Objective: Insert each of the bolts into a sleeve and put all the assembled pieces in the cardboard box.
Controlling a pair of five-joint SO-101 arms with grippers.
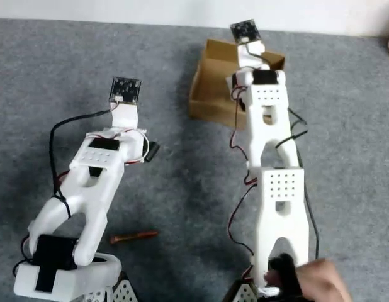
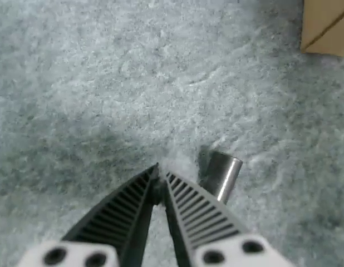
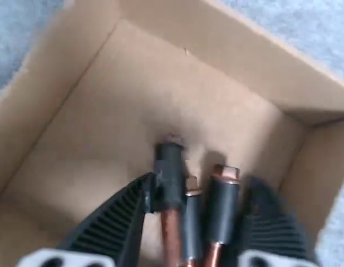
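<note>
The ribbed fingers point(image 2: 133, 214) of the left gripper point(image 2: 160, 173) are meeting at their tips, holding nothing, and pointing down at the grey carpet point(image 2: 105, 83). A grey metal sleeve point(image 2: 222, 177) is resting on the carpet just beside those tips. The fingers point(image 3: 119, 219) of the right gripper point(image 3: 201, 183) are standing wide apart and gripping nothing (one is touching, or all but touching, the closest piece). Between them three assembled pieces point(image 3: 225, 200), dark sleeves with copper bolts through them, are lying side by side inside the cardboard box point(image 3: 133, 94).

In the high view, a lone copper bolt point(image 1: 133, 236) is lying at the lower centre of the frame, between the two arm bases and well apart from the box. Farther up, the left arm point(image 1: 94, 182) is leaning across the left middle of the frame. Farthest, at the upper centre, the box is sitting open-topped on the carpet. The right arm point(image 1: 270, 126) is spanning from the lower right up to it, its wrist hanging over the box's right half.
</note>
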